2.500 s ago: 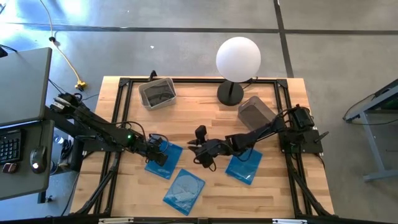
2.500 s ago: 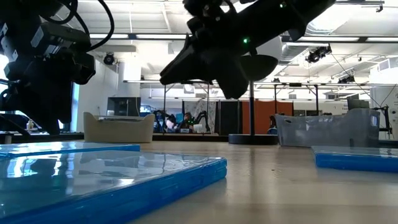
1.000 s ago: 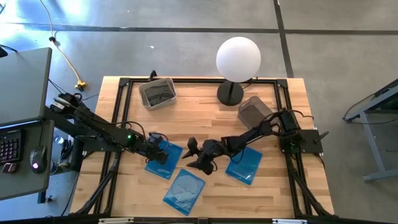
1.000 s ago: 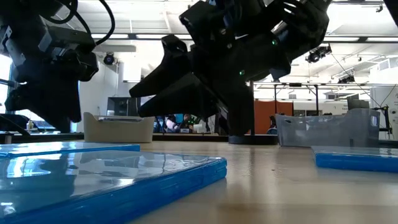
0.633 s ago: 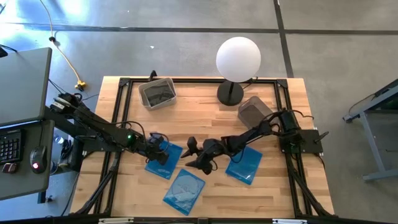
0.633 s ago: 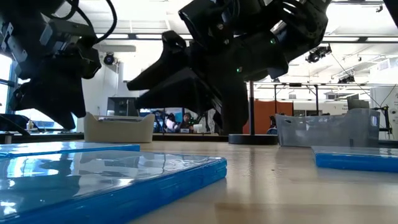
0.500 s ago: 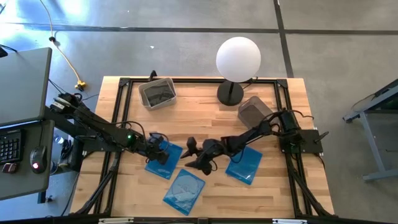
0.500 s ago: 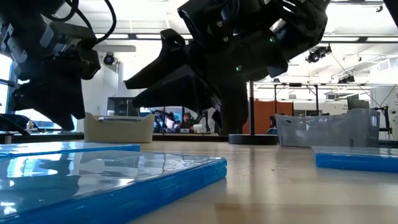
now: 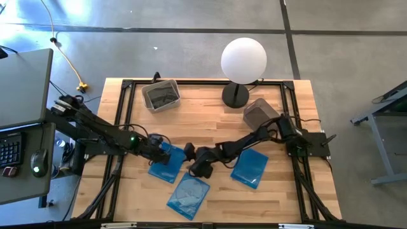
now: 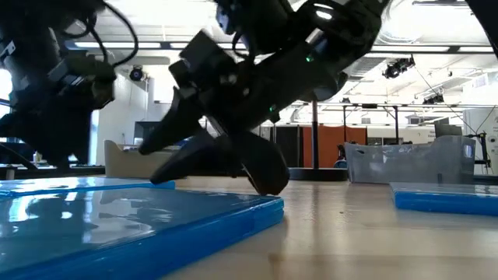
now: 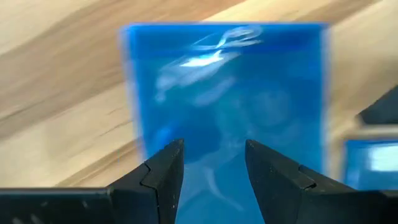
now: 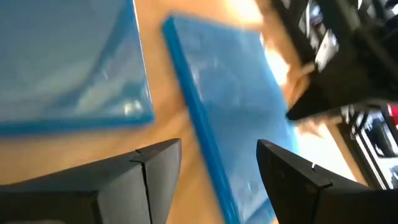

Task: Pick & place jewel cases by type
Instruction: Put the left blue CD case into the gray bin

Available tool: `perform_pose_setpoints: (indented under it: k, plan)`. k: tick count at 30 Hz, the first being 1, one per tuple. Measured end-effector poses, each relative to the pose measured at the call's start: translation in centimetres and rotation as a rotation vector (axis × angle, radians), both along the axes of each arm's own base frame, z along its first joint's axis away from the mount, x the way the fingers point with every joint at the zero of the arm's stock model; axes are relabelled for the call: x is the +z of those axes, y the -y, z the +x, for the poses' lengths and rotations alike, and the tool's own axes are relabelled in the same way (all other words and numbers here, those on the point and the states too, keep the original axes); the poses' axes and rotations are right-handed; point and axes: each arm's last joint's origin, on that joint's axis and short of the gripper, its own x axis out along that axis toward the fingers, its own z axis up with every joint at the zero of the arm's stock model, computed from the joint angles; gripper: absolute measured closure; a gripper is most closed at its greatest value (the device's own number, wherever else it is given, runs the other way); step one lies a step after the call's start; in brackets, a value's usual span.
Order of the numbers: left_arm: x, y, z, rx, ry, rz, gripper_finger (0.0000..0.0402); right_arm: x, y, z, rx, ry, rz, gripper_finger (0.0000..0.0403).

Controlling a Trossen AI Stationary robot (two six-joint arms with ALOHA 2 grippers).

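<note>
**Three blue cases flat on the table, both claws spread over the left one**

Nearest the front edge lies one blue case (image 9: pixel 188 194); just behind it a second blue case (image 9: pixel 167 163) sits under the left gripper (image 9: pixel 160 154), whose fingers stand apart over its glossy face and pinch nothing. The right gripper (image 9: pixel 190 161), also spread and empty, reaches in low at that case's right edge. A third blue case (image 9: pixel 249 167) lies well apart on the right. These look light, stiff, slick and thin, probably brittle at the corners; an edge pinch seems safest. Farther back stand two bins (image 9: pixel 161 95), a globe lamp (image 9: pixel 243 61), all on the pale wooden table (image 9: pixel 203 108). No dark cases are visible loose.
</note>
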Motion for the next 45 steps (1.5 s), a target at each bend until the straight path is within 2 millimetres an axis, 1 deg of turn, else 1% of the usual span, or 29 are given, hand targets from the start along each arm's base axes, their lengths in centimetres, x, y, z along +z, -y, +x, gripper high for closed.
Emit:
perform_pose_setpoints:
  k: [3,5,10,17,21,25,27,30,34,36,40,45]
  plan:
    - [-0.3,-0.6,-0.5,0.022,-0.097,-0.037,0.0234,0.0,0.0,0.7,-0.043,-0.015,-0.040,0.0199]
    - [-0.3,-1.0,-0.6,0.035,-0.128,-0.062,0.0234,0.0,0.2,1.0,-0.051,-0.022,-0.043,0.0199]
    - [-0.2,-1.4,-0.4,0.036,-0.130,-0.107,0.0234,0.4,1.0,1.6,-0.047,-0.029,-0.028,0.0199]
    - [0.1,-1.5,-0.6,0.001,-0.126,-0.135,0.0234,0.2,2.0,1.7,-0.042,-0.056,-0.014,0.0199]
    - [1.1,-1.5,-0.2,-0.006,-0.014,-0.125,0.0234,0.2,2.2,1.7,-0.043,-0.055,-0.011,0.0199]
    - [3.2,-1.5,0.1,-0.056,0.079,-0.106,0.0234,0.2,2.2,1.7,-0.042,-0.056,-0.011,0.0199]
    - [4.0,-1.5,-0.1,-0.058,0.079,-0.105,0.0234,0.2,2.2,1.7,-0.041,-0.056,-0.010,0.0199]
    - [4.3,-1.8,-0.9,-0.018,-0.001,-0.100,0.0234,0.2,2.1,1.7,-0.035,-0.057,-0.006,0.0199]
    - [3.8,-2.2,-2.1,0.060,-0.145,-0.069,0.0234,0.2,2.0,1.6,-0.002,-0.061,0.019,0.0199]
    - [3.3,-2.2,-2.1,0.092,-0.184,-0.056,0.0234,0.2,2.0,1.6,0.000,-0.061,0.019,0.0199]
    - [2.2,-2.0,-1.7,0.102,-0.157,-0.084,0.0234,0.2,2.0,1.7,0.006,-0.053,0.011,0.0199]
    - [-0.2,-1.9,-2.1,0.116,-0.217,-0.158,0.0234,0.4,2.0,1.7,0.024,-0.036,-0.022,0.0199]
